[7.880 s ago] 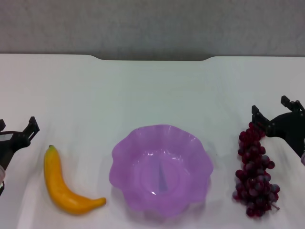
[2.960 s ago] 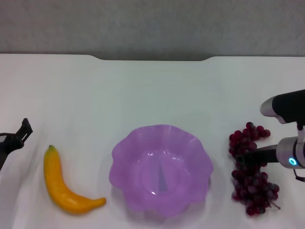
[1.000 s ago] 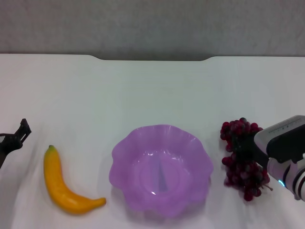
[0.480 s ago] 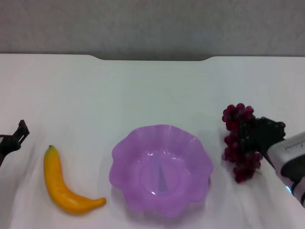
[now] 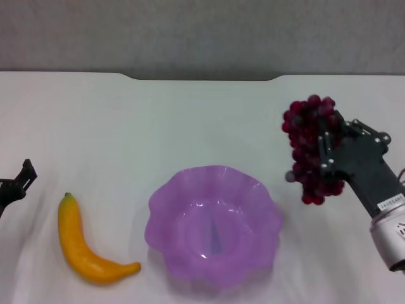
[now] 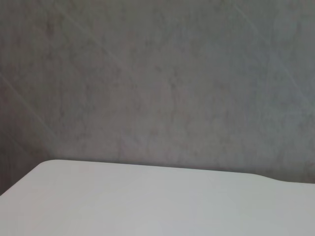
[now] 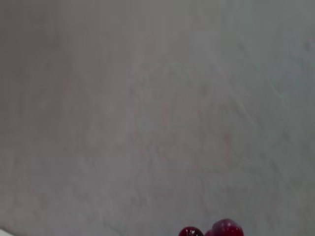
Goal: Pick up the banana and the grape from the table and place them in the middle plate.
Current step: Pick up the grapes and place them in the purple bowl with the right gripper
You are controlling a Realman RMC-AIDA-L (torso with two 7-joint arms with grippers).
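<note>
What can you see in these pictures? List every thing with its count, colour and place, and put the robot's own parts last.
banana: one, yellow-orange with a greenish tip, lying on the table left of the plate.
grape: one bunch, dark red-purple, held in the air to the right of the plate and beyond it.
middle plate: one, translucent purple with a wavy rim, near the front centre, nothing in it.
table: one, white, notched far edge.
wall: grey, behind the table.
right gripper: black, jaws shut on the grape.
left gripper: black, low at the left edge.

On the desk, the banana lies lower left of the middle plate; the grape apparently hangs upper right, off the surface.
</note>
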